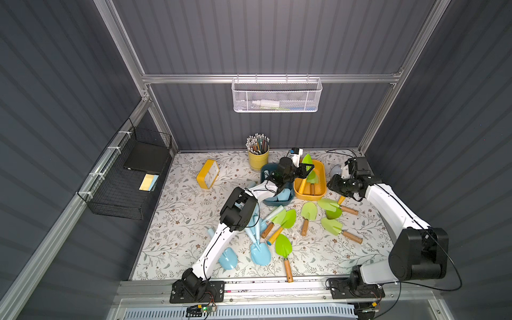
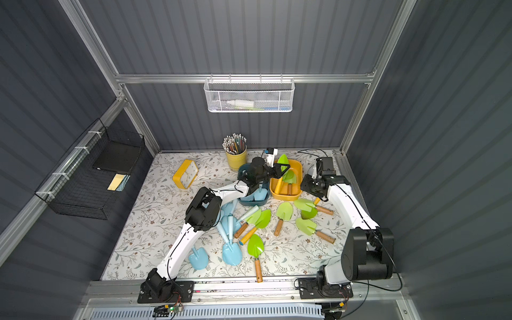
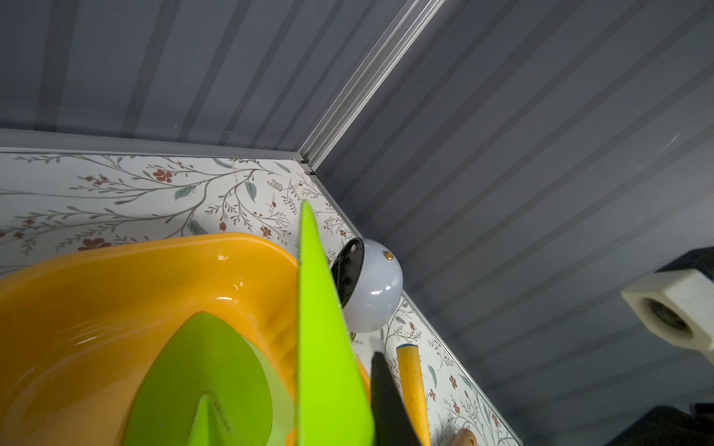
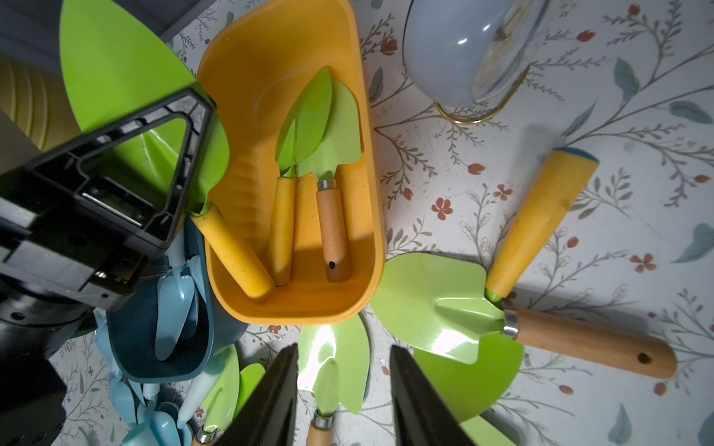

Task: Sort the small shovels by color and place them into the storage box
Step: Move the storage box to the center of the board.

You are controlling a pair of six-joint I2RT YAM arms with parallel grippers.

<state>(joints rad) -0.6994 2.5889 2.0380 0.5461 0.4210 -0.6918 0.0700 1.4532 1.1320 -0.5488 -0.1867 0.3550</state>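
My left gripper (image 1: 306, 167) is shut on the lime-green blade (image 3: 328, 347) of a small shovel. Its yellow handle (image 4: 232, 251) slants down into the yellow storage box (image 1: 318, 191); only one black finger (image 3: 386, 401) shows beside the blade. Two green shovels (image 4: 320, 127) lie inside that box. Beside it, the dark teal box (image 1: 266, 169) holds pale blue shovels (image 4: 172, 305). My right gripper (image 4: 342, 355) hangs open and empty above a loose green shovel (image 4: 334, 370). More green shovels (image 1: 309, 212) and blue ones (image 1: 260, 256) lie scattered across the table's middle.
A yellow cup of pencils (image 1: 258, 159) stands behind the teal box. A yellow clock (image 1: 207, 174) lies at the back left. A pale grey round clock (image 1: 335, 170) sits near the right wall. A black wire basket (image 1: 124, 177) hangs on the left wall and a white mesh one (image 1: 277, 95) on the back wall.
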